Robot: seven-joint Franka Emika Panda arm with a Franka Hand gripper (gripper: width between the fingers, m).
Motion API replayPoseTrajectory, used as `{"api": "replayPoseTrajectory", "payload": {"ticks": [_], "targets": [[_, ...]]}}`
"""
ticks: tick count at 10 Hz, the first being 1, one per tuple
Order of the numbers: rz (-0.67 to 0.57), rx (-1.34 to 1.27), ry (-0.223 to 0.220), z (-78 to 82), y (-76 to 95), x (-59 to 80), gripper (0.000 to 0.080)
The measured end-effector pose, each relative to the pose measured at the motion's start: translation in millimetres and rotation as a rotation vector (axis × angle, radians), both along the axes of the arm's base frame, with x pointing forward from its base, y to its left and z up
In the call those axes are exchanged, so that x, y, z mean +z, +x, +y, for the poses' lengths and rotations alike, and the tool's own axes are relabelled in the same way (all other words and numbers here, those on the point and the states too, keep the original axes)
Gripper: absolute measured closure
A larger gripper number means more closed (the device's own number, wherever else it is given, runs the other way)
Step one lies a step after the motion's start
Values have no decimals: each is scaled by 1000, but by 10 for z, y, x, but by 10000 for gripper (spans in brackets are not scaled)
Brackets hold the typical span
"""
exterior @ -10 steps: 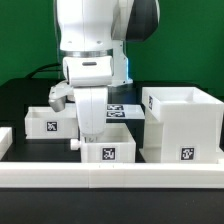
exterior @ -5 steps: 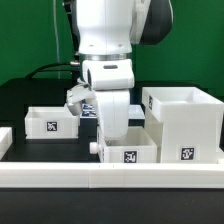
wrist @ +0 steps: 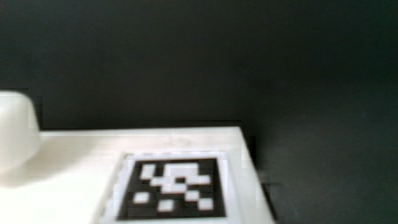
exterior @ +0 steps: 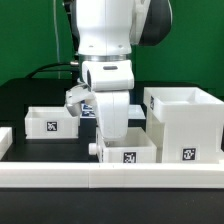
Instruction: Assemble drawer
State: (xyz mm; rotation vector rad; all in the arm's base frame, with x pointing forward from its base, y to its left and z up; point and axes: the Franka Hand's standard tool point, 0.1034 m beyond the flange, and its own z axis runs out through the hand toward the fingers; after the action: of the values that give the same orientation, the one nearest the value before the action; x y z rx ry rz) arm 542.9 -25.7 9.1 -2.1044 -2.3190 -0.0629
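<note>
My gripper [exterior: 113, 128] reaches down into a small white open-top tray [exterior: 130, 153] at the front centre and is shut on its wall. The tray carries a square tag on its front and a small knob [exterior: 92, 149] on its side. It stands right beside the tall boxy housing [exterior: 185, 125] on the exterior view's right. A second open-top tray [exterior: 48, 122] sits apart on the exterior view's left. The wrist view shows only a white surface with a tag [wrist: 178, 187], a rounded white knob [wrist: 15, 130] and the black table; my fingers are not visible there.
A low white border rail [exterior: 60, 172] runs along the front edge of the black table [exterior: 20, 95]. A green backdrop stands behind. Cables hang behind the arm at the back.
A second ago the gripper and the tray were further to the exterior view's left; both slid right toward the housing. Only the housing has moved slightly right in the last half second.
</note>
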Motion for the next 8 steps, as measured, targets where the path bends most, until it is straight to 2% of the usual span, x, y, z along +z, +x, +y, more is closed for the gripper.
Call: {"api": "replayPoseTrajectory", "payload": {"ticks": [8], "targets": [[31,-58,0,72,44,21,757]]}}
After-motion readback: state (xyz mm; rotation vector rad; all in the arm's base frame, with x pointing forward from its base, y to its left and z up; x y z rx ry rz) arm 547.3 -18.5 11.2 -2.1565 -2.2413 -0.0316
